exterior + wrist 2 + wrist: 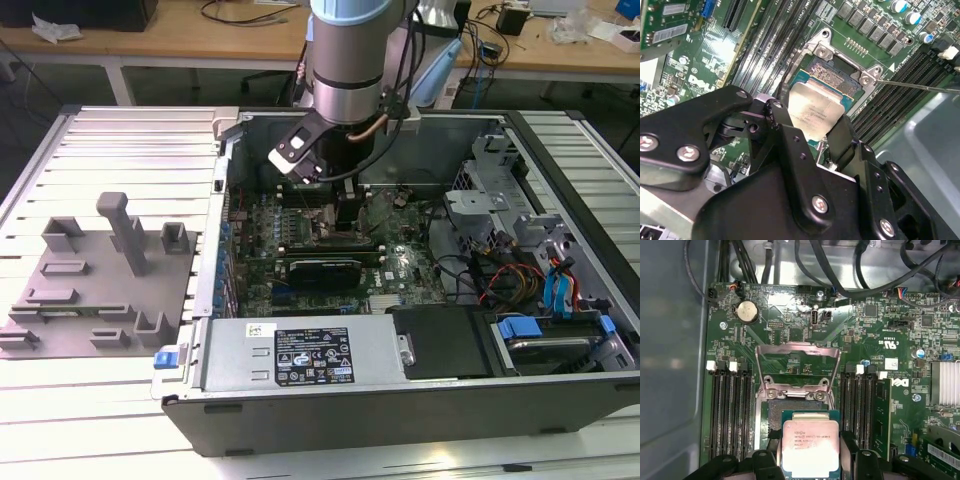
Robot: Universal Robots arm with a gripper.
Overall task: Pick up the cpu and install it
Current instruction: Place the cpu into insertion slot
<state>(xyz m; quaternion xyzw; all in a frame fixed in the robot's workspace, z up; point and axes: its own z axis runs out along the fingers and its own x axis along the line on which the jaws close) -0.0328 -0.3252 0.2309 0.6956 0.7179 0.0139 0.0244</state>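
The arm (348, 60) reaches straight down into the case (400, 405), fingers (782, 125) clamping the cpu (815, 112) over the socket (832, 75).

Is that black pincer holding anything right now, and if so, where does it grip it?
Yes. The pincer holds the cpu by two opposite side edges, one finger on each, just over the open socket.

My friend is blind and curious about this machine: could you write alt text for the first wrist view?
The robot's black hand grips the cpu, a silvery square chip, at the open socket on a green motherboard. The socket's metal lid is flipped up, and dark memory slots flank it.
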